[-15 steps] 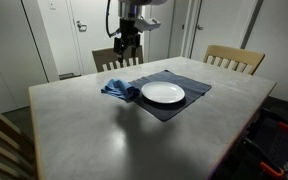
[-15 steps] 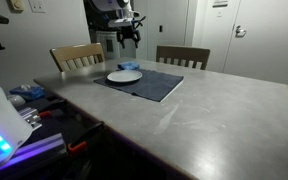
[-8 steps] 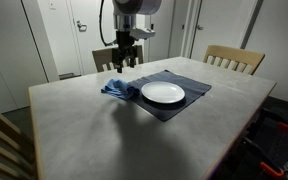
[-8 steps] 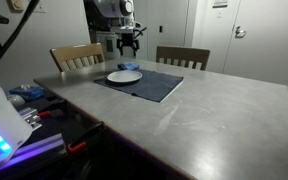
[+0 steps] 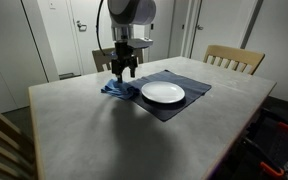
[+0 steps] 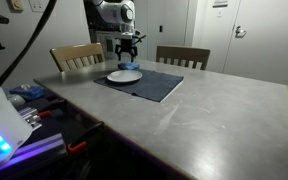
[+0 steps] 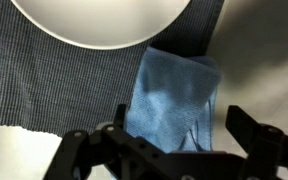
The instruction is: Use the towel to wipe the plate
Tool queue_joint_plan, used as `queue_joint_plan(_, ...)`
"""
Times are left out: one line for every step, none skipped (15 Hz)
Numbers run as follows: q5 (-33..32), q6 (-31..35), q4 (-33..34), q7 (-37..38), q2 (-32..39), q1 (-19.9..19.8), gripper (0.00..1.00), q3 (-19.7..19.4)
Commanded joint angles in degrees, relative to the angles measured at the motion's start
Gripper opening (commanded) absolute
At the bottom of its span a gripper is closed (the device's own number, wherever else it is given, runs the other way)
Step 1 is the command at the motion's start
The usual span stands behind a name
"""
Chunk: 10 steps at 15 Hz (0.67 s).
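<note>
The tool [image 7: 174, 150] is seen in the wrist view with its jaws spread wide and nothing held between them. It is aimed straight down over the blue towel [image 7: 172, 98], so that the cloth lies in the gap where the fingers [image 7: 84, 150] would meet. In an exterior view the tool [image 5: 124, 70] is shown hanging above the towel, apart from it.

The towel is bunched in a loose heap at the edge of the dark mat [image 7: 44, 85], partly over it and partly over the bare table [image 5: 74, 130]. It lies just beside the white plate [image 5: 163, 93]; whether the rim is touched cannot be told. The plate is set on the mat, probably so that it is kept from sliding when rubbed.

The step in hand is judged to be the reach for the towel, and no wiping is yet done. A raised fold should be pinched. If the mat is caught as well, the plate could be dragged along with it.
</note>
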Motion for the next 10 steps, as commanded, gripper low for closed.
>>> queue_joint_plan(0.6,0.4,3.9,-1.0,3.1,0.3,1.00,-0.2)
queue_joint_plan(0.7,0.3,4.5,-1.1,3.7,0.2,1.00,-0.2)
queue_joint_plan(0.8,0.1,5.2,-1.2,4.2,0.2,1.00,-0.1)
queue_joint_plan(0.7,0.1,5.9,-1.3,4.7,0.3,1.00,-0.1)
queue_joint_plan(0.7,0.1,6.5,-1.2,5.2,0.4,1.00,-0.1)
queue_joint_plan(0.5,0.3,7.1,-1.1,5.7,0.6,1.00,-0.2)
queue_joint_plan(0.5,0.4,7.5,-1.0,6.1,0.7,1.00,-0.3)
queue_joint_plan(0.3,0.5,8.0,-1.0,6.6,0.8,1.00,-0.4)
queue_joint_plan(0.3,0.4,8.5,-0.9,6.9,0.9,1.00,-0.4)
queue_joint_plan(0.3,0.3,8.9,-0.8,7.3,1.0,1.00,-0.4)
